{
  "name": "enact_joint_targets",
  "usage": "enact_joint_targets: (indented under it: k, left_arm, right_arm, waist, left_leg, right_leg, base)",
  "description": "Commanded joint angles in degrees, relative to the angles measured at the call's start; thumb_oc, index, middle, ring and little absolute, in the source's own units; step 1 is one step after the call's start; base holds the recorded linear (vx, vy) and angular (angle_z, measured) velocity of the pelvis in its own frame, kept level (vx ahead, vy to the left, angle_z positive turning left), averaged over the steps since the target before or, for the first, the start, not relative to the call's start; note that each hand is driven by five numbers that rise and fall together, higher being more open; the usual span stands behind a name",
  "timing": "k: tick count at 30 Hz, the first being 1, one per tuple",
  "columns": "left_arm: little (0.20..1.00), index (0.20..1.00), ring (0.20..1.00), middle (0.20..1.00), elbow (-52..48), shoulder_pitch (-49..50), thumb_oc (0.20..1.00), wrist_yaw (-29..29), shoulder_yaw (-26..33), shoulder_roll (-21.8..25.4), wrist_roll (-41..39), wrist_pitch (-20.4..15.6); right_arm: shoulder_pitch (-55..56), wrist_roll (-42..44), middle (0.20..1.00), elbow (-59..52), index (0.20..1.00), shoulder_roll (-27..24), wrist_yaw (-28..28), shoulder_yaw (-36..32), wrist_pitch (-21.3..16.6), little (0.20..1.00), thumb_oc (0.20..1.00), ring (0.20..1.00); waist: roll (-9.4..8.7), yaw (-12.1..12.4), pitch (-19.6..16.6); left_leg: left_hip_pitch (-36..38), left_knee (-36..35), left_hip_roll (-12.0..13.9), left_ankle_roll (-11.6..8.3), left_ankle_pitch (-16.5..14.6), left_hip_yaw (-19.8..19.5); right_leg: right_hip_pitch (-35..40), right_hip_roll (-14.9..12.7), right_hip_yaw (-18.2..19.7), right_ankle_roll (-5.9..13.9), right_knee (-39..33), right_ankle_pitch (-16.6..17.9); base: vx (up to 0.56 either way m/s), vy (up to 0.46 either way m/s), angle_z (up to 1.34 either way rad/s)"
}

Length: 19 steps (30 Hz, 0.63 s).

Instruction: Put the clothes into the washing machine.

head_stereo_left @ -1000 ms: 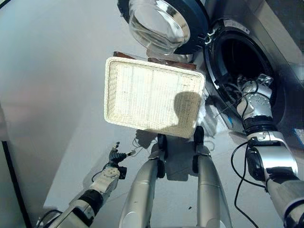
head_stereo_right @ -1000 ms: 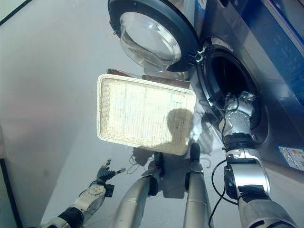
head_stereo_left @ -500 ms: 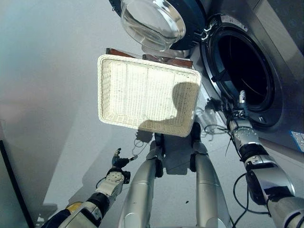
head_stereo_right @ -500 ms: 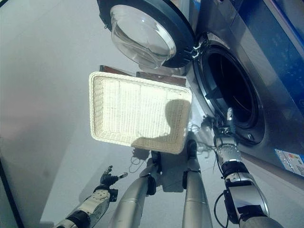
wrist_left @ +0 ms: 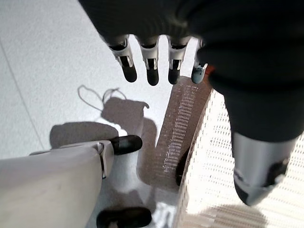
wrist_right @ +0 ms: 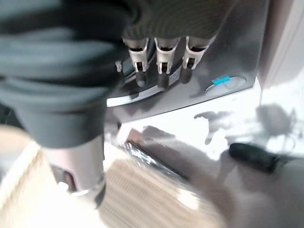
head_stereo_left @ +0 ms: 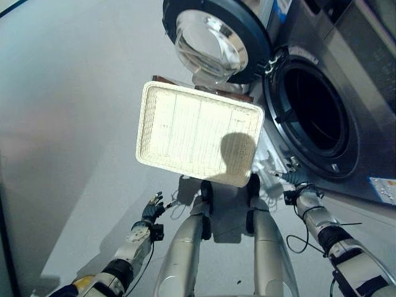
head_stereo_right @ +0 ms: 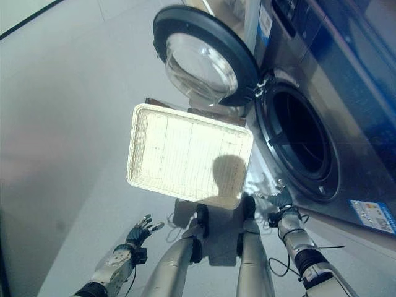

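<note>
The white wicker basket [head_stereo_left: 192, 130] stands in front of me with nothing in it. To its right the washing machine's round opening [head_stereo_left: 315, 117] is dark inside, and I see no clothes there. The glass door [head_stereo_left: 210, 43] is swung wide to the far side of the basket. My right hand [head_stereo_left: 291, 181] hangs low beside the machine's front, below the opening, fingers straight and holding nothing [wrist_right: 161, 66]. Down at the lower left, my left hand [head_stereo_left: 151, 210] is over the floor, open and holding nothing [wrist_left: 152, 71].
A brown stand [wrist_left: 178, 128] carries the basket, and its edge shows at the far side [head_stereo_left: 204, 83]. The machine's grey front panel [wrist_right: 223, 47] rises close to the right hand. Pale floor [head_stereo_left: 68, 124] spreads to the left of the basket.
The right hand has come out of the machine's opening and dropped below it, beside the front. The left hand has barely moved. The camera has shifted a little.
</note>
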Motion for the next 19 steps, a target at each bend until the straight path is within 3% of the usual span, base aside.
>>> enact_joint_targets:
  k: [1, 7, 8, 10, 16, 19]
  left_arm:
    - [1.000, 1.000, 1.000, 1.000, 2.34, 2.27, 1.000, -4.48, 3.01, 0.66, -0.07, -1.54]
    - [1.000, 1.000, 1.000, 1.000, 4.70, 3.95, 1.000, -9.27, 3.62, -1.05, 3.70, -2.22]
    - [1.000, 1.000, 1.000, 1.000, 7.10, 5.69, 1.000, -11.95, 2.39, -2.24, 7.88, -2.11]
    - [1.000, 1.000, 1.000, 1.000, 8.92, 6.66, 1.000, -12.56, 2.25, -3.00, 9.60, -1.91]
    - [1.000, 1.000, 1.000, 1.000, 13.21, 8.78, 1.000, -13.18, 3.98, -4.85, 9.34, 1.11]
    - [1.000, 1.000, 1.000, 1.000, 14.67, 9.06, 1.000, -13.15, 4.75, -5.34, 13.03, 1.97]
  right_arm:
    - [3.53, 0.16, 1.000, 2.88, 1.000, -0.13, 6.44, 0.52, -0.67, 1.000, 1.000, 1.000]
    - [7.94, -2.47, 1.000, 8.04, 1.000, 2.59, 12.89, -0.03, 2.31, 1.000, 1.000, 1.000]
    - [10.08, -1.48, 1.000, 9.99, 1.000, 3.79, 16.81, -0.35, 3.93, 1.000, 1.000, 1.000]
    - [11.01, -2.68, 1.000, 10.50, 1.000, 4.49, 18.16, -0.70, 4.61, 1.000, 1.000, 1.000]
    - [13.52, -5.64, 1.000, 11.43, 1.000, 6.61, 18.73, -0.28, 5.93, 1.000, 1.000, 1.000]
    - [14.00, -4.99, 1.000, 11.52, 1.000, 7.68, 18.22, -0.29, 7.44, 1.000, 1.000, 1.000]
  waist:
    - [-0.38, 1.09, -1.64]
    - [-1.97, 1.65, -6.09]
    - [-3.14, 2.13, -9.55]
    - [-3.80, 2.26, -11.44]
    - [-4.68, 2.67, -17.10]
    - [-5.10, 3.03, -19.18]
  left_leg:
    - [8.06, -5.92, 0.38, -3.80, -1.77, 0.11]
    - [13.61, -9.56, 0.37, -4.09, -2.12, 0.11]
    - [17.08, -10.49, 0.22, -4.11, -2.66, -0.54]
    - [18.85, -11.10, 0.36, -4.05, -2.93, -0.54]
    - [23.67, -12.86, 0.63, -3.80, -3.52, -0.16]
    - [24.97, -12.03, 0.26, -3.53, -4.53, -0.32]
  right_leg:
    - [6.86, 3.42, -1.34, 2.51, -0.43, -4.16]
    - [13.38, 3.25, -1.76, 3.14, -5.85, -3.12]
    - [17.26, 3.56, -2.37, 3.19, -7.71, -2.79]
    - [19.08, 3.79, -2.60, 3.13, -8.49, -2.78]
    - [24.19, 4.74, -3.27, 2.67, -9.42, -3.96]
    - [26.34, 4.96, -3.62, 2.20, -10.00, -4.45]
  base:
    - [0.03, 0.010, 0.07]
    - [0.08, -0.015, 0.03]
    - [0.18, -0.048, 0.10]
    - [0.19, -0.067, 0.14]
    - [0.14, -0.081, 0.08]
    - [0.11, -0.096, 0.14]
